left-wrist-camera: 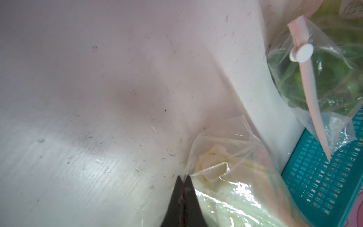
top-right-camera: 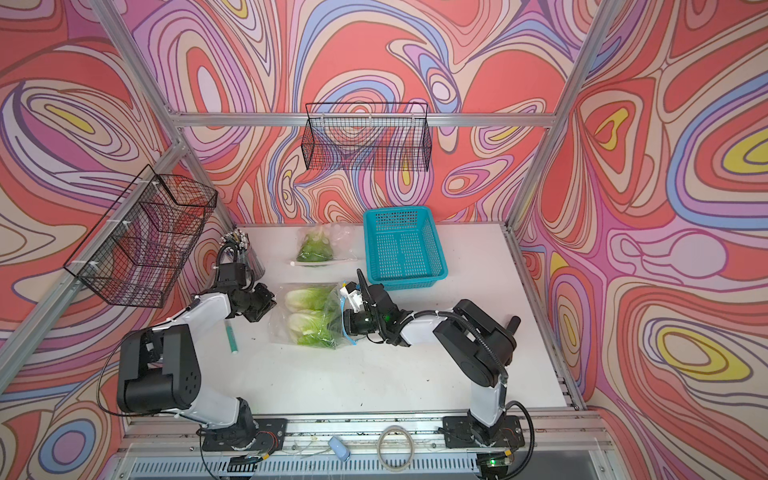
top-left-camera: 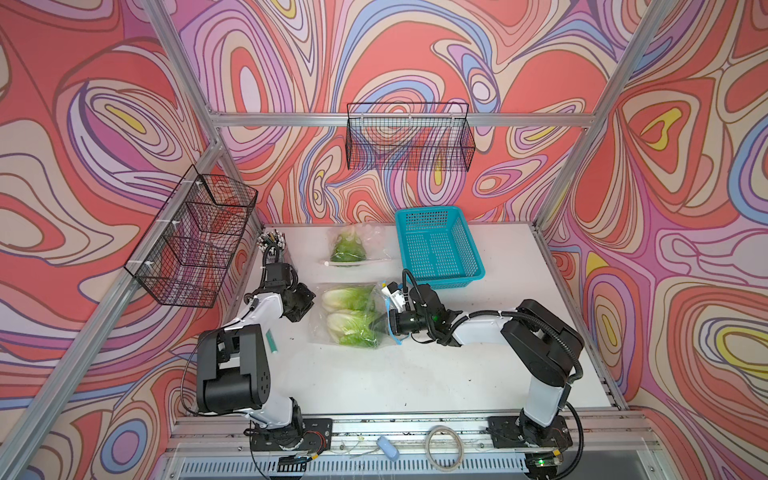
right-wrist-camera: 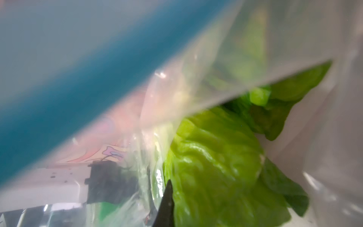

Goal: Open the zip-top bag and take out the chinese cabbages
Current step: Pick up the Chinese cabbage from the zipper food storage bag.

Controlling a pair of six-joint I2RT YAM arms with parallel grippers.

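The clear zip-top bag (top-left-camera: 320, 330) lies mid-table with two chinese cabbages (top-left-camera: 345, 298) (top-left-camera: 352, 328) showing inside, white stems to the left. My left gripper (top-left-camera: 312, 305) is shut, pinching the bag's left corner film (left-wrist-camera: 184, 176) beside a white stem (left-wrist-camera: 212, 161). My right gripper (top-left-camera: 380, 322) sits in the bag's open mouth, with the blue zip strip (right-wrist-camera: 78, 88) looped round it. Its dark fingers (right-wrist-camera: 167, 196) are shut together against a bright green leaf (right-wrist-camera: 216, 167). Whether they pinch leaf or film does not show.
A second clear bag of greens (top-left-camera: 351, 249) with a pink zip and white slider (left-wrist-camera: 301, 53) lies behind. A teal plastic basket (top-left-camera: 440, 249) stands at the back right. A green marker (top-left-camera: 271, 340) lies by the left arm, and a pen cup (top-left-camera: 272, 243) stands far left.
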